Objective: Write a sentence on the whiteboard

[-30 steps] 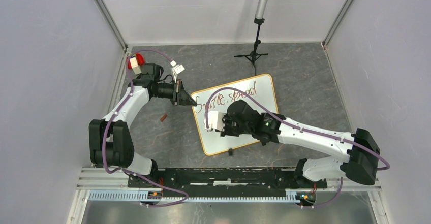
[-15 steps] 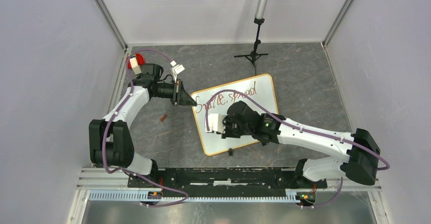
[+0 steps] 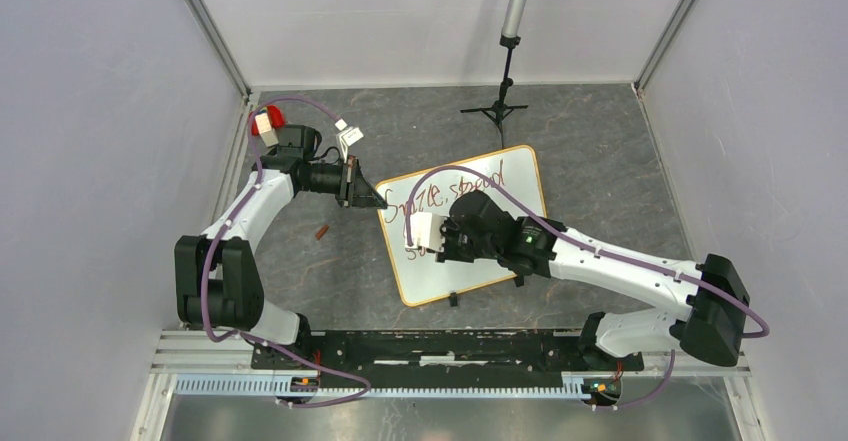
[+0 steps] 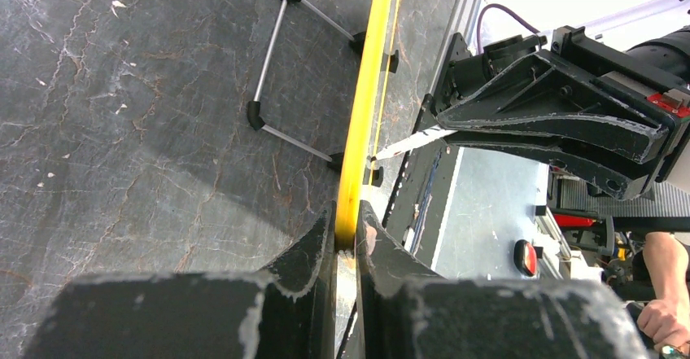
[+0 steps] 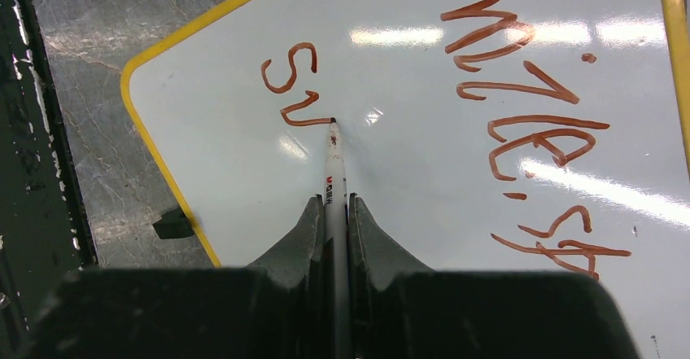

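We find the whiteboard (image 3: 430, 286) propped up at a tilt and skewed on the dark tabletop (image 3: 600, 161), between the two arms. Its left corner is nearest the left arm.

The left gripper (image 4: 346, 221) is closed on the board's yellow-tan frame, with the thin edge pinched between its jaws, so we judge that it is steadying the board. The right gripper (image 5: 332, 204) is clamped around a marker (image 5: 334, 159). The marker's long axis runs straight out in line with the fingers, and its tip (image 5: 332, 120) touches the white surface.

The sentence (image 3: 450, 193) is partly done. A first line in dark red reads roughly "Smile, spread". Beneath it, close to the board's near-left corner, a second line has only "su" (image 5: 294, 90). The tip sits at the end of the "u".

The coming strokes depend on direction. The lettering runs from the left-gripper side of the board towards the right arm's own base. The blank stretch for the rest of the word therefore lies under and behind the marker, not ahead of its tip. We judge that the right arm must draw the marker back towards itself, letter by letter, keeping parallel to the first line. The left arm, though nearer that corner, only holds the frame.
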Robot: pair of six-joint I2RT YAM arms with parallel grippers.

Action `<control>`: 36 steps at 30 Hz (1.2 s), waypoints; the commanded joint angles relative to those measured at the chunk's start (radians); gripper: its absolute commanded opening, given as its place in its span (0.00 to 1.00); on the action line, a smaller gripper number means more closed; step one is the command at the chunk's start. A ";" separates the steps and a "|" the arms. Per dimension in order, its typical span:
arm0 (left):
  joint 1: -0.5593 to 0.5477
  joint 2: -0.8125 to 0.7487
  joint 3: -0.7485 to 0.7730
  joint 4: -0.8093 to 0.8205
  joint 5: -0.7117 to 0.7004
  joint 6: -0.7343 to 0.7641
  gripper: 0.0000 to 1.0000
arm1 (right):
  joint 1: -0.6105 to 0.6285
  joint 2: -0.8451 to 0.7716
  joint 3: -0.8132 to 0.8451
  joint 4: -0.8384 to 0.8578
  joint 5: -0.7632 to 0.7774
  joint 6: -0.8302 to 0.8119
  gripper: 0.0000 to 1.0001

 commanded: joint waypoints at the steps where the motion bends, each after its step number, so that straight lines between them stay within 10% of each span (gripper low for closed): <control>1: -0.006 -0.031 0.000 0.037 -0.050 0.002 0.02 | -0.015 -0.007 0.033 0.016 0.034 -0.002 0.00; 36: -0.006 -0.015 0.007 0.038 -0.044 0.004 0.02 | -0.004 -0.039 0.046 -0.008 0.001 -0.020 0.00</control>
